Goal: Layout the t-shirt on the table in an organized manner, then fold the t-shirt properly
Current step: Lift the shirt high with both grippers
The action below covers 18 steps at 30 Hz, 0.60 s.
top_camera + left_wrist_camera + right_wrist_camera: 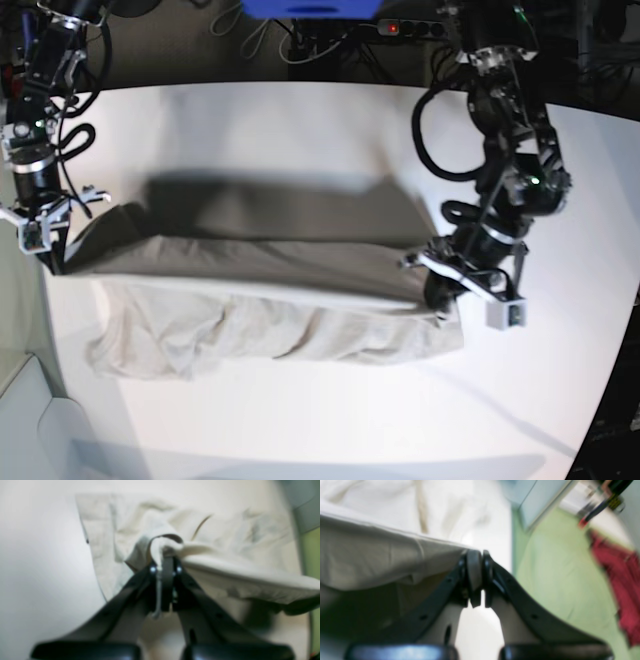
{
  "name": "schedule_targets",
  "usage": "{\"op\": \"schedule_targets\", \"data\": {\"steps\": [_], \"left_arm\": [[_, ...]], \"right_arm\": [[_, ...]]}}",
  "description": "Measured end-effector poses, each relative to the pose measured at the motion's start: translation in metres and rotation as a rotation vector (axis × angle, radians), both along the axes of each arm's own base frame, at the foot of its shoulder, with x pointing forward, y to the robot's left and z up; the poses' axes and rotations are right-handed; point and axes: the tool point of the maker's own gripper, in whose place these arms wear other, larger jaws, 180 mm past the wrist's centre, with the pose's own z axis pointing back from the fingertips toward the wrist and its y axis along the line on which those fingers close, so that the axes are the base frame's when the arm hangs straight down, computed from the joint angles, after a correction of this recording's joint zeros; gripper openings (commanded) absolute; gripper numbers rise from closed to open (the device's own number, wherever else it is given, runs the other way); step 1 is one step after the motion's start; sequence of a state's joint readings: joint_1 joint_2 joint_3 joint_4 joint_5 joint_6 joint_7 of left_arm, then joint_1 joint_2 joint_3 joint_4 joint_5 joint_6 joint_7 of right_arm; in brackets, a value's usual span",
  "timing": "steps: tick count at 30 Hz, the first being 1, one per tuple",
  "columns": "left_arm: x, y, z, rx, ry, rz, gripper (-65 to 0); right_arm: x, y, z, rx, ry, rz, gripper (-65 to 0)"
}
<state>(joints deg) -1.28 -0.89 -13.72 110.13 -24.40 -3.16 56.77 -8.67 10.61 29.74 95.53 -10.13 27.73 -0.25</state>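
Nearest me in the base view, the t-shirt [270,325] lies in a long rumpled band across the worktop [300,420], its front edge resting on the surface, wrinkled and uneven. One step further back, both arms have cloth. Left gripper [163,562] is clamped on a bunched fold of the shirt at one end, fabric wrapped over the tips. Right gripper [477,562] is closed on the edge of the shirt at the other end, out near the worktop side. Between them the rear edge is lifted and stretched into a taut line, throwing a wide shadow on the surface behind it.

My read: I'm in the layout stage. Both ends are gripped and the shirt is spread widthwise, but it isn't flat yet and sleeves and collar aren't sorted. Left to do: lay it down smooth, then all the folding.
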Motion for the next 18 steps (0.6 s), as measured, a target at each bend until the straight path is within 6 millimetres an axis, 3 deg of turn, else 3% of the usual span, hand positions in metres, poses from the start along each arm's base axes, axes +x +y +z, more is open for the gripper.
{"op": "schedule_targets", "data": {"steps": [3,7,10,13,15,18], "left_arm": [[0.017,0.014,0.047,-0.142,-0.125,0.012,-65.0],[0.029,0.031,0.097,-0.185,-0.300,-0.008,-65.0],[0.035,0.024,0.122,-0.150,-0.398,-0.085,-65.0],[0.048,0.017,0.166,-0.120,-0.528,-0.136,-65.0],[0.063,0.007,0.180,-0.137,-0.560,-0.170,-65.0],[0.090,0.004,0.178,-0.118,-0.504,-0.220,-65.0]], "right_arm": [[0.016,-0.004,0.051,-0.036,-0.138,-0.013,-65.0],[0.028,0.010,0.126,-0.068,-0.338,-0.003,-65.0],[0.036,0.010,0.167,-0.100,-0.394,-0.040,-65.0],[0.048,0.011,0.198,-0.107,-0.436,-0.057,-65.0],[0.057,0.010,0.211,-0.130,-0.429,-0.060,-65.0],[0.063,0.009,0.235,-0.160,-0.459,-0.060,-65.0]]}}
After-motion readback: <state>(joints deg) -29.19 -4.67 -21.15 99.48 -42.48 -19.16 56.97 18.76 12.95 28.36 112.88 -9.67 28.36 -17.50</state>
